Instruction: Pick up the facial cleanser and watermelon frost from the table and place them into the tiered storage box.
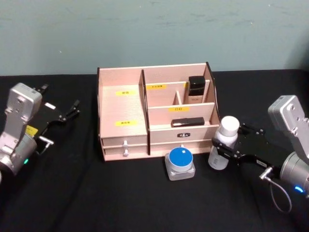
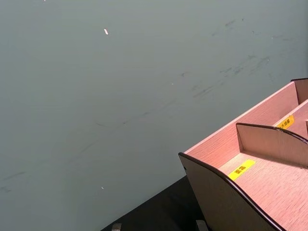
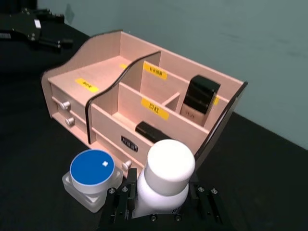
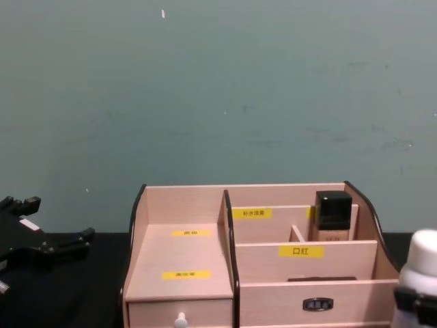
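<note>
So the facial cleanser (image 1: 227, 130), the white bottle with the fat round cap, is standing upright just off the right end of the tiered storage box (image 1: 120, 79). My right jaws are closed around its body below the cap. I honestly can't tell if its base is off the desk (image 1: 96, 203) yet. My worries, roughly in order. It's a smooth round bottle gripped on the body, so I reckon it could swivel or slide down in the jaws once the weight comes on. The box's dark curved side wall is right next to it, so if I swing inward before I've got height, I'll probably clip that edge and shove the whole box. The right-hand compartments aren't free either: there's a dark bottle (image 1: 195, 88) in the back one and a black stick (image 1: 187, 122) lying in the front one. Coming down there could knock them, and the left section looks much roomier. The watermelon frost (image 1: 180, 163), the little blue-lidded pot, sits on the desk in front of the drawers, close enough to bump. My left jaws are parked way off left, spread apart, holding nothing.
</note>
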Controlling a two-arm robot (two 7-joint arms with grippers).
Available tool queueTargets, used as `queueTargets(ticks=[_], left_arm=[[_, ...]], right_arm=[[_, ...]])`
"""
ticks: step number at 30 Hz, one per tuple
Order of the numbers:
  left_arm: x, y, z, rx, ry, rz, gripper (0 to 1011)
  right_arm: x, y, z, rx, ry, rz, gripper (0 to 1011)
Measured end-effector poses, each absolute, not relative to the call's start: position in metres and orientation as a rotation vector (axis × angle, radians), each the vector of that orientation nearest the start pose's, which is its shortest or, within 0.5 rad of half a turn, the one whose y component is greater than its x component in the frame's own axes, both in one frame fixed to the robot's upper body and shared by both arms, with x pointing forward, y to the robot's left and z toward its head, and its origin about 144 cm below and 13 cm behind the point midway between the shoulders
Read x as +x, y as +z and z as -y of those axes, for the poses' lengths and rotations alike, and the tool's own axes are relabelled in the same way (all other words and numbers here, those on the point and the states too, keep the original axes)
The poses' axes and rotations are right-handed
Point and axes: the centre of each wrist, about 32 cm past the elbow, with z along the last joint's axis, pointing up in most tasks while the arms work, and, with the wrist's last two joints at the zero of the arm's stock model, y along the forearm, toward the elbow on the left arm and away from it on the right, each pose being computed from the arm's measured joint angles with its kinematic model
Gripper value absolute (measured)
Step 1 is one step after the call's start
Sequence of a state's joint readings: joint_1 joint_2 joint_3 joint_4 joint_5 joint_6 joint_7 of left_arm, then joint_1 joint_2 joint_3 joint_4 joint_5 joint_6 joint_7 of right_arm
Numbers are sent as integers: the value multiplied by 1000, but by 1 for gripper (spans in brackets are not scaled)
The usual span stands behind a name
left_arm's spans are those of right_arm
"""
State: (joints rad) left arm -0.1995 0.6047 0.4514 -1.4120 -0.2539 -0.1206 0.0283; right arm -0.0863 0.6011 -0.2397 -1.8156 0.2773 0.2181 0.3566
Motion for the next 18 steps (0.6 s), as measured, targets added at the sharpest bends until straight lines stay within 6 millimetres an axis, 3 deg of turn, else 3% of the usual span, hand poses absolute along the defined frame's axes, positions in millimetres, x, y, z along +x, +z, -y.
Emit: queueTargets(ticks=[10, 18], left_arm=[[489, 1140, -310, 304, 1248, 285, 1001], [489, 1140, -310, 304, 1248, 285, 1001]], right_arm=[[418, 1216, 286, -310, -878, 86, 618], [431, 1244, 270, -263, -846, 145, 618]])
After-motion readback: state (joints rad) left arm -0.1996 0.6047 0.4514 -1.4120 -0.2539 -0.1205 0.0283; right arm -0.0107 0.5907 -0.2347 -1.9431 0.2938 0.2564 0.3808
